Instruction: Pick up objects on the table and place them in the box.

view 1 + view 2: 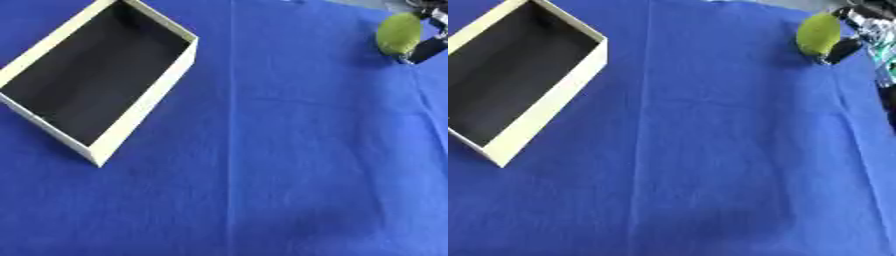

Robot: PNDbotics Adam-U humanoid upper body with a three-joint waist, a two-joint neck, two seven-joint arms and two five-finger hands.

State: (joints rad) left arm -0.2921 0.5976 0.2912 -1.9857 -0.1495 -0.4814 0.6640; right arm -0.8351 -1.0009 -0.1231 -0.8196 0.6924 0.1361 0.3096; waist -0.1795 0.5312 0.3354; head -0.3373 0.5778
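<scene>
A yellow-green oval object sits at the upper right, on the blue cloth. My right hand comes in from the upper right corner, and its black fingers are at the right side of the object. Most of the hand is cut off by the picture's edge. The cream box with a dark inside lies at the upper left, tilted, and nothing shows inside it. My left hand is in neither view.
A blue cloth covers the whole table, with a straight crease running down its middle. A strip of grey surface shows past the cloth's far edge at the top right.
</scene>
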